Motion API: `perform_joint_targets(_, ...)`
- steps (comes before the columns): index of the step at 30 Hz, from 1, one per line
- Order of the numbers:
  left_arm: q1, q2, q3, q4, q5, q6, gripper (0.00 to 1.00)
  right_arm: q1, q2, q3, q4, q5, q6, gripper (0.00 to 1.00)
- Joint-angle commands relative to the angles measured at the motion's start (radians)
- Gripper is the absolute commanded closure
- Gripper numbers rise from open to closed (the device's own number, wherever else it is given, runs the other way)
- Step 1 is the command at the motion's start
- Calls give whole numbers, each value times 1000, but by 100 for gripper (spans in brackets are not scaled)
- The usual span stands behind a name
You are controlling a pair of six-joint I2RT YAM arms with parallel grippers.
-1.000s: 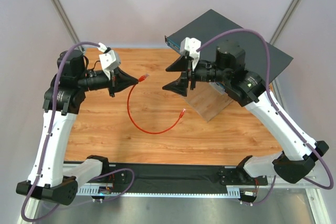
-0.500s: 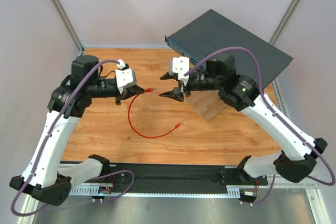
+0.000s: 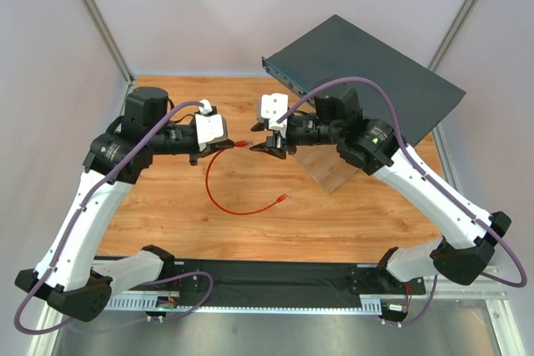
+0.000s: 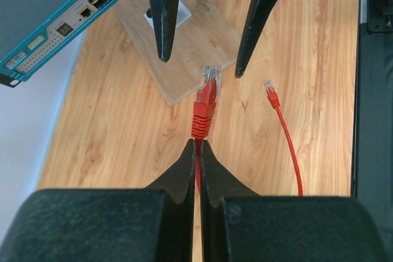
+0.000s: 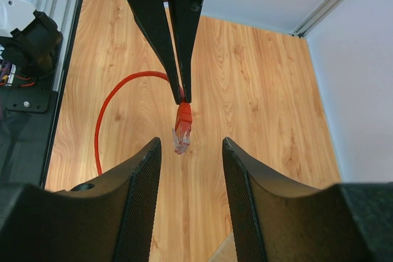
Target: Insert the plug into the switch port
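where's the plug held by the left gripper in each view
Top external: the plug is just above centre, between the two arms' tips.
Left wrist: the plug is at centre, just beyond the left gripper, below the open right gripper.
Right wrist: the plug is at centre, between the near fingers.
Shared landmark: the red cable looping above the wooden table.

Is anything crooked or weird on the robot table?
Yes. The dark switch box sits crooked, turned at an angle to the wooden table, with a corner reaching past its edge. Also, the red cable is pinched in the left gripper just behind the plug, while its other end hangs loose above the wood.
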Motion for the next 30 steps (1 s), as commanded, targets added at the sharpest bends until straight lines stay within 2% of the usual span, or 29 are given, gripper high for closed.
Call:
perform_joint_targets(1, -17, 3, 45, 7, -5, 49, 100, 11, 11, 16, -10, 33, 15, 55)
perform_joint_targets(4, -26, 9, 51, 10, -12, 49, 100, 13, 25, 27, -21, 48, 16, 57)
perform_joint_targets(6, -37, 12, 53, 10, -29, 54, 100, 19, 30, 24, -22, 70, 9, 62)
perform_joint_targets(7, -40, 12, 53, 12, -34, 56, 100, 19, 30, 26, -22, 74, 7, 68)
perform_joint_targets(10, -51, 13, 53, 16, -46, 53, 100, 20, 30, 26, -25, 91, 3, 77)
perform_joint_targets(13, -69, 15, 44, 15, -63, 56, 100, 20, 25, 29, -24, 99, 1, 90)
perform_joint_targets(14, -74, 15, 38, 13, -70, 57, 100, 20, 27, 29, -24, 99, 0, 100)
perform_joint_targets(15, -83, 13, 35, 15, -75, 59, 100, 20, 25, 26, -24, 103, -2, 100)
perform_joint_targets(16, -86, 13, 33, 18, -78, 54, 98, 20, 22, 24, -22, 106, -10, 100)
perform_joint_targets(18, -86, 15, 35, 27, -80, -5, 85, 20, 14, 13, -15, 122, -22, 100)
perform_joint_targets(19, -86, 16, 39, 27, -68, -35, 71, 20, -2, -12, 2, 125, -51, 100)
perform_joint_targets(21, -78, 21, 47, 15, -26, -139, 58, 19, -33, -55, 34, 125, -94, 100)
perform_joint_targets(22, -69, 21, 42, 15, 56, -168, 47, 19, -71, -119, 76, 120, -159, 99)
perform_joint_targets(24, -30, 15, 6, 39, 138, -255, 42, 19, -114, -190, 116, 94, -241, 100)
perform_joint_targets(25, -14, 7, -10, 86, 179, -348, 41, 19, -160, -227, 145, 70, -272, 99)
perform_joint_targets(28, 35, -4, -57, 192, 351, -479, 41, 19, -219, -318, 194, 13, -396, 100)
perform_joint_targets(30, 40, -8, -74, 220, 388, -500, 42, 19, -234, -342, 197, -21, -448, 100)
